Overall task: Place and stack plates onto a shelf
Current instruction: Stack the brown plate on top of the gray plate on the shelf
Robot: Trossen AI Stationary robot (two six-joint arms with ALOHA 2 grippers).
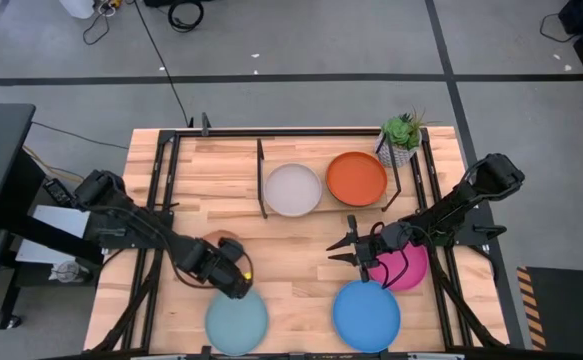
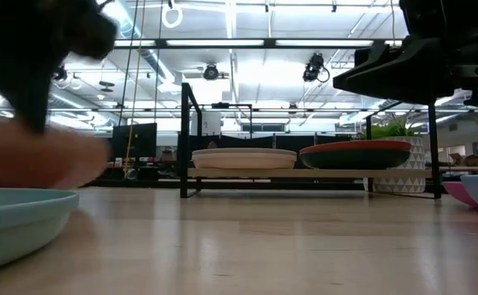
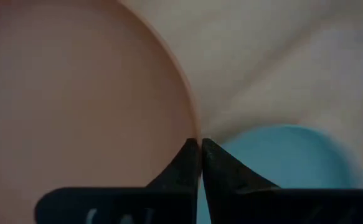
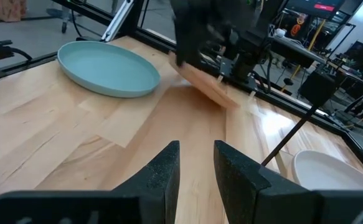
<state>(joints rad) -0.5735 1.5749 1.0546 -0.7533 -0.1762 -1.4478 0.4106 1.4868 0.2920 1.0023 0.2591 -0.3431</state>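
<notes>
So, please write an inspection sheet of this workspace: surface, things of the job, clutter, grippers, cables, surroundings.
Surface: light-wood table, black frame rails along its sides.
Job's things: shelf holds grey-white plate and orange plate side by side; light blue plate, bright blue plate and magenta plate lie on the table.
Clutter: potted plant beside the shelf.
Grippers: left gripper shut on the tan plate's rim; right gripper holds nothing, above the table.
Cables: black cable on the floor.
Surroundings: grey floor; dark side table and striped mat nearby.
</notes>
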